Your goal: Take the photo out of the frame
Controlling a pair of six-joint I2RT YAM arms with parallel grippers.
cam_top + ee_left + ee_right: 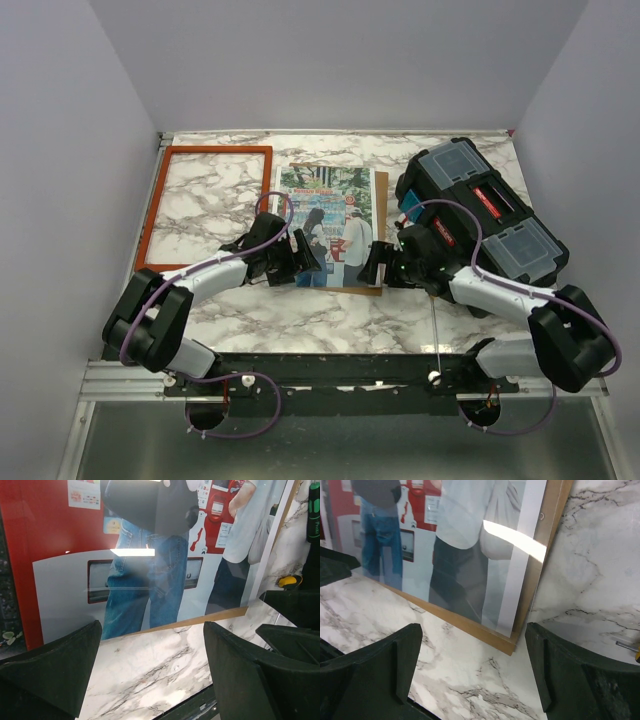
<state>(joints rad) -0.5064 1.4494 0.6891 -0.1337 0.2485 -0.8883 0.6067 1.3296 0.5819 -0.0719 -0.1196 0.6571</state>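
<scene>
The orange-red frame (218,150) lies flat at the table's back left, with only marble showing inside it. The photo (330,205) lies apart from it at the centre, face up on a brown board (379,240) that juts out on the right and near sides. My left gripper (300,264) is open just above the photo's near left edge; its wrist view shows the photo (150,555), the board edge (200,621) and bare marble between the fingers (240,670). My right gripper (378,266) is open at the board's near right corner (520,636), and the glossy photo (460,540) shows glare.
A black toolbox (480,205) with clear lids and red latches stands at the right, close behind my right arm. A thin metal rod (436,335) lies near the front right. A metal rail (340,375) runs along the near edge. White walls enclose the table.
</scene>
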